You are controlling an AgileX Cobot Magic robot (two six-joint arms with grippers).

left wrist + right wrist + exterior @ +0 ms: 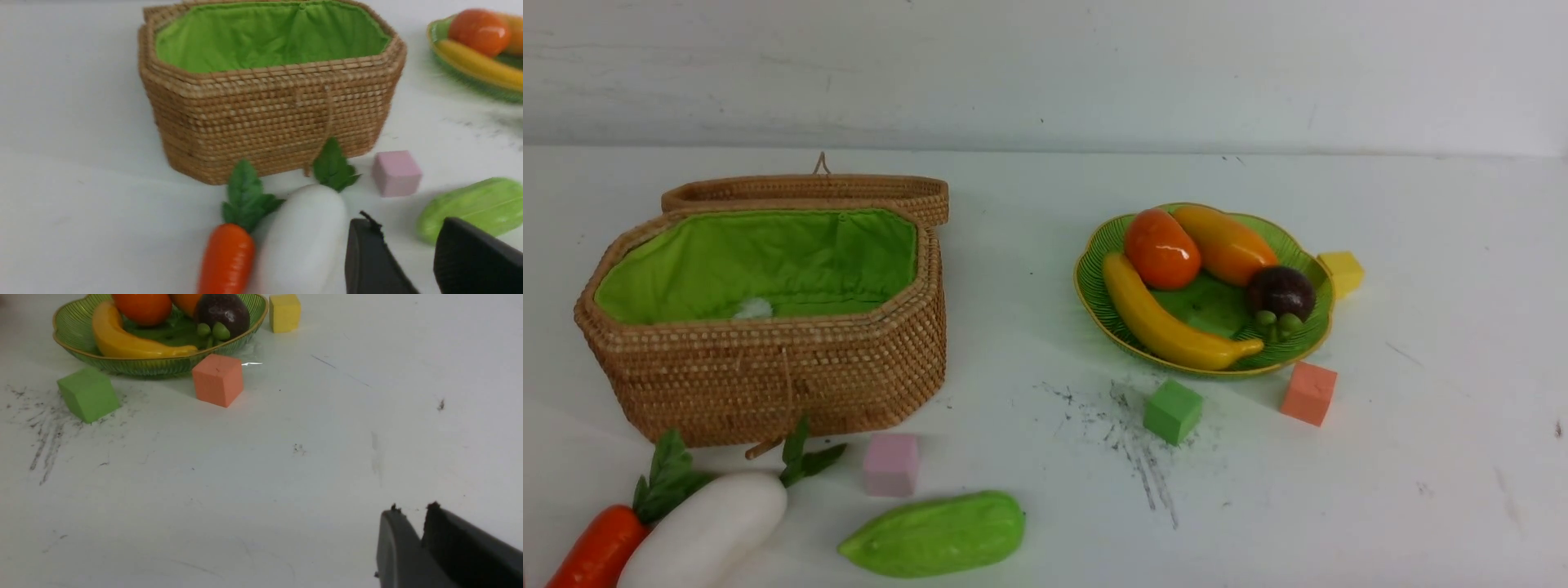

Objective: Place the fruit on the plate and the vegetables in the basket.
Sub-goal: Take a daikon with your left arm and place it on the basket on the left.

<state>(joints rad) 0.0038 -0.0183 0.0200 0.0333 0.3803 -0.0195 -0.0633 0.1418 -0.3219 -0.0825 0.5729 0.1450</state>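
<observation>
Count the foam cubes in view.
4: pink cube near the basket; green cube and orange cube in front of the plate; yellow cube right of it. The basket may hide others.

The basket (768, 367) is tan, the plate (1096, 282) green.

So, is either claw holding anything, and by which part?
Nothing is held. The left gripper is open beside the radish; the right gripper, slightly parted, is empty.

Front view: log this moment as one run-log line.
on plate: banana, mango, persimmon, mangosteen | on table: white radish, carrot, gourd | basket: lid open | left gripper: open near white radish | right gripper: empty
</observation>
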